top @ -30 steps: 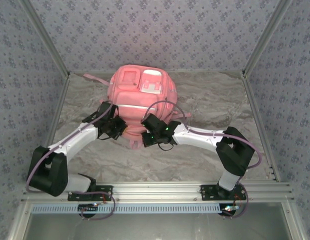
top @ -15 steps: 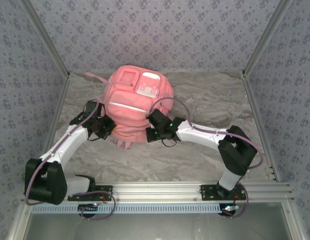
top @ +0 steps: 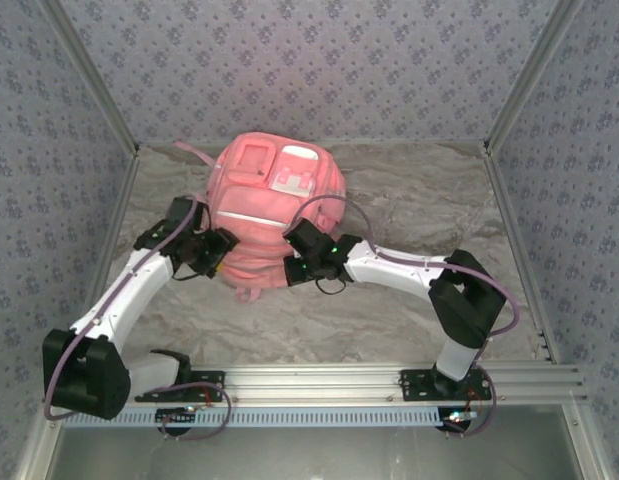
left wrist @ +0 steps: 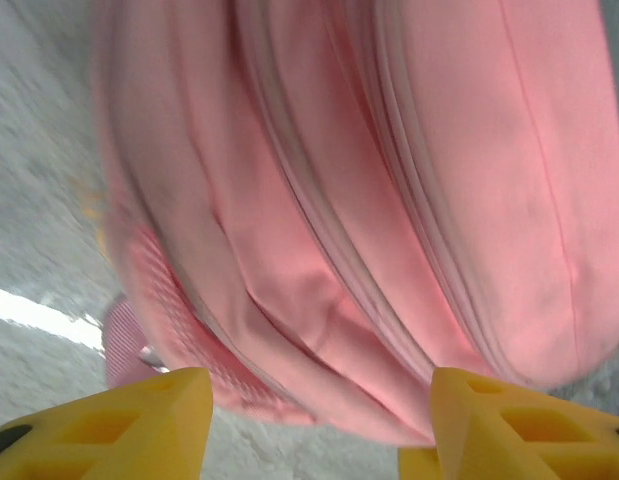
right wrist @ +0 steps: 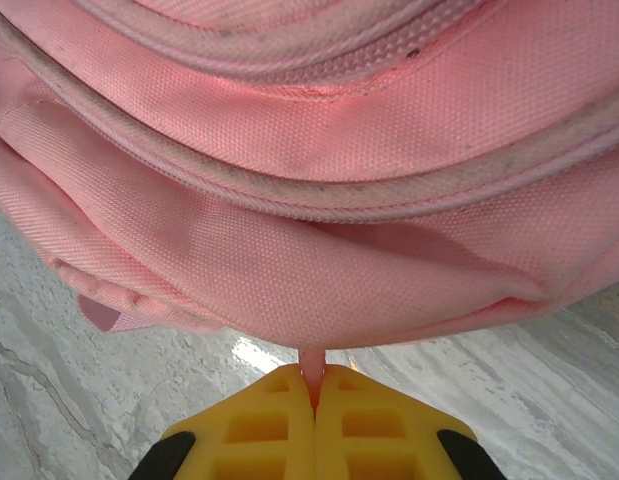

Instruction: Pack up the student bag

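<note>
Marble table [top: 429,215], both arms bent inward, flanking student bag [top: 274,228]

We are looking at a flat worktop [top: 419,200] with a grey, marble-veined surface, which is spreading from the back wall to the near edge. Pale walls papered with small purple flower sprigs [top: 319,60] are enclosing it on three sides. Slim silver metal posts [top: 89,75] are rising at the back corners. A ribbed aluminium rail [top: 319,380] is running across the near edge.
</note>
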